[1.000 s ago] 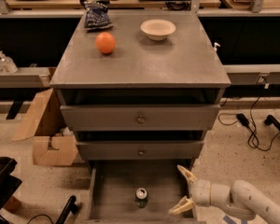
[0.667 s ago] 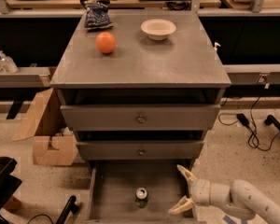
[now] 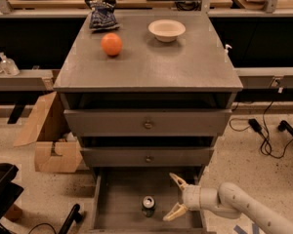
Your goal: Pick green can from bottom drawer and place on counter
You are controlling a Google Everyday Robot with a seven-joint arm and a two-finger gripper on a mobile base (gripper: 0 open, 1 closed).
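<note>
The green can stands upright in the open bottom drawer, near its middle, silver top showing. My gripper is over the right part of that drawer, to the right of the can and apart from it. Its two pale fingers are spread wide and hold nothing. The grey counter tops the drawer cabinet above.
On the counter sit an orange ball, a white bowl and a dark blue snack bag. Two upper drawers with small knobs are shut. Cardboard boxes lie at the left, cables at the right.
</note>
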